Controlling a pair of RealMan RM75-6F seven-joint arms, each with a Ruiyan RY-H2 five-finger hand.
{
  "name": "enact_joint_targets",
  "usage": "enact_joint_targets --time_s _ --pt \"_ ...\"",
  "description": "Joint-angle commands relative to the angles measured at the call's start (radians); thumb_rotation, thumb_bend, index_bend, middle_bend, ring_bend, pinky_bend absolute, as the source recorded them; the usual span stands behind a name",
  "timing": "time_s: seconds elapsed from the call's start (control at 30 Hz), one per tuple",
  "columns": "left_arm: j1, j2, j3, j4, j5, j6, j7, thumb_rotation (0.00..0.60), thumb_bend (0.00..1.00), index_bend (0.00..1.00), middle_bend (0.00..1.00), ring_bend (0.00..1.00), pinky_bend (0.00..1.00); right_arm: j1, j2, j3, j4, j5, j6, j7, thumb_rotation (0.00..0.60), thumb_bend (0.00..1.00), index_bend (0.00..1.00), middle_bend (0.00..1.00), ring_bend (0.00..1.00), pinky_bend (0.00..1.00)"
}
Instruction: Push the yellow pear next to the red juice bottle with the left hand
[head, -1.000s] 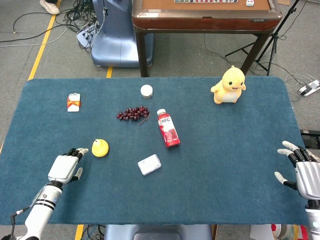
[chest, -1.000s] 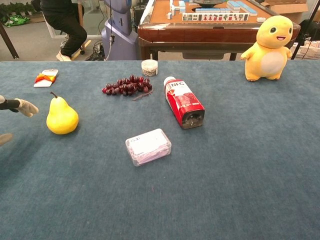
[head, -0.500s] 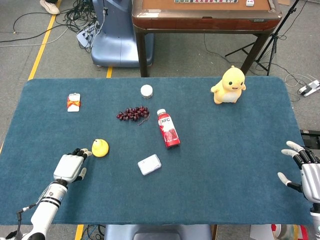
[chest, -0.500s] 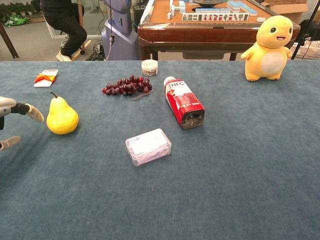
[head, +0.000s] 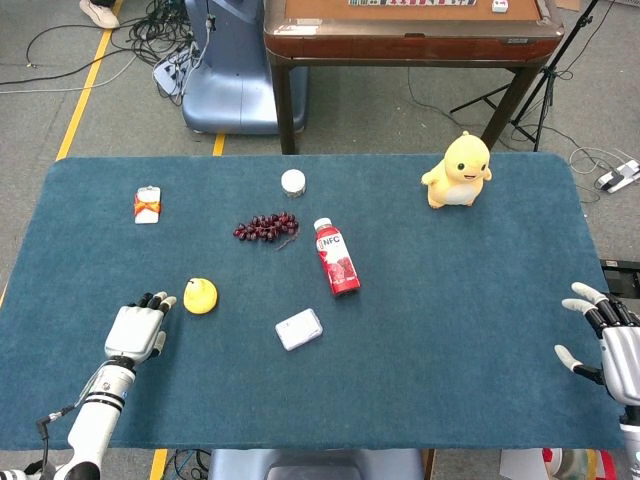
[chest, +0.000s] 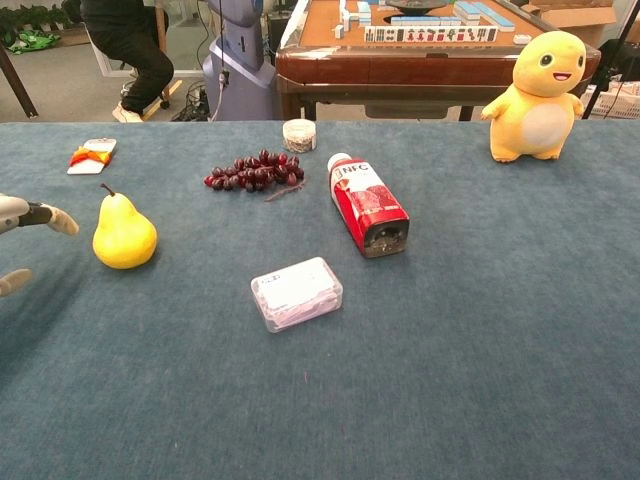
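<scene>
- Fingertips of the left hand (head: 134, 328) are spread, holding nothing, just short of the yellow pear (head: 200, 296), which stands upright at their 2 o'clock.
- One clear plastic box (head: 299, 329), contents unreadable.
- One red juice bottle (head: 337, 258), lying capped at the pear's 2 o'clock, well apart.
- Right hand (head: 612, 345): fingers wide, empty.

Left hand (head: 136, 327) low over table, fingers apart; right hand (head: 612, 345) higher, fingers also apart.

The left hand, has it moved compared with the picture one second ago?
Yes. The left hand has turned slightly; its fingertips now sit just short of the unmoved yellow pear.
</scene>
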Motion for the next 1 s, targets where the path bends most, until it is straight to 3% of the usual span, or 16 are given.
enact_joint_targets --time_s 0.03,0.37,1.0 --pt "-0.011 -0.015 0.002 -0.004 -0.041 0.026 0.042 0.600 0.49 0.16 0.14 0.13 0.36 0.000 0.000 0.000 0.000 0.000 0.000 -0.001 0.600 0.13 0.34 0.23 0.18 0.45" --pt "-0.051 -0.048 -0.003 -0.035 -0.110 0.054 0.115 0.600 0.49 0.16 0.14 0.13 0.36 0.001 -0.002 0.001 0.002 0.002 -0.004 -0.001 0.600 0.13 0.34 0.23 0.18 0.45" --pt "-0.108 -0.099 -0.001 -0.084 -0.121 0.082 0.151 0.600 0.49 0.13 0.13 0.12 0.36 0.001 0.001 0.002 0.000 0.000 -0.004 0.003 0.600 0.13 0.34 0.23 0.18 0.45"
